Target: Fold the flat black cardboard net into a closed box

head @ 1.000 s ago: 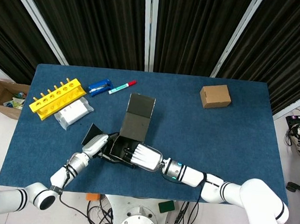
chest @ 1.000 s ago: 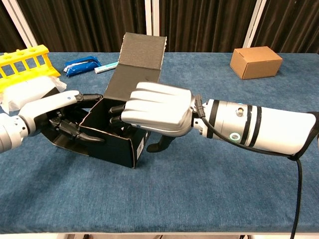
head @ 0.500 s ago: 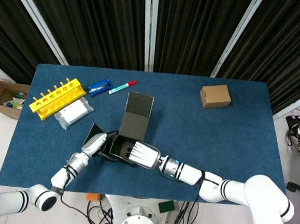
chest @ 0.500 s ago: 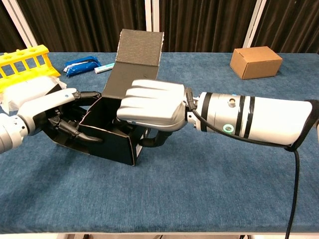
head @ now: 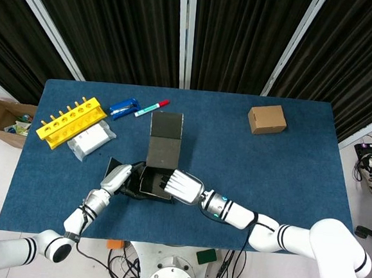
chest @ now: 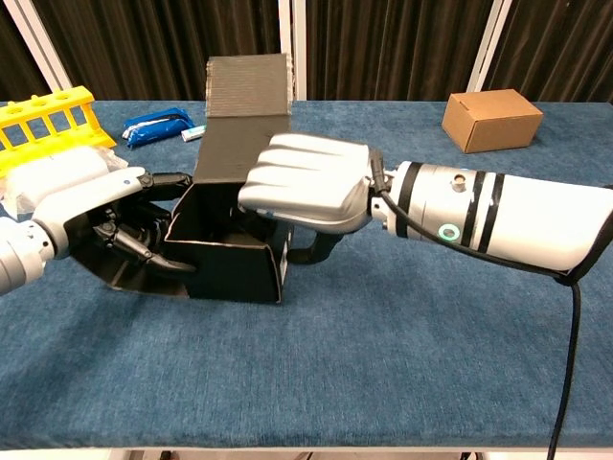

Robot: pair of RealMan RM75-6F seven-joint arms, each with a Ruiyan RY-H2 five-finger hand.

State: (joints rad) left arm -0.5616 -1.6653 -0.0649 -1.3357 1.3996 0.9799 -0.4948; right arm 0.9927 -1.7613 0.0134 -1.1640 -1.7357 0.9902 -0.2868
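Both hands are on the black cardboard box (chest: 230, 251) near my front edge of the blue surface (head: 268, 165), and it has just squared up: half a second ago it sat skewed, one corner toward the chest camera, and now its front wall faces that camera almost flat. The tall lid flap (chest: 244, 110) has swung with it and stands straighter at the back. I read that as the walls being set, with the lid still up and the box not closed.

My right hand (chest: 306, 187) lies over the right wall, its fingers (head: 167, 184) curled down inside the cavity and the thumb against the outside, so it grips that wall. My left hand (chest: 101, 213) reaches in from the left, dark fingers (chest: 144, 251) curled at the left wall and at the side flap (head: 114, 167) that splays out on the surface; whether they pinch that flap or only press on it I cannot tell.

From the chest the right hand covers the box's far right corner, and the floor of the box is too dark to read. Any tuck tab on the lid is not visible from either view.
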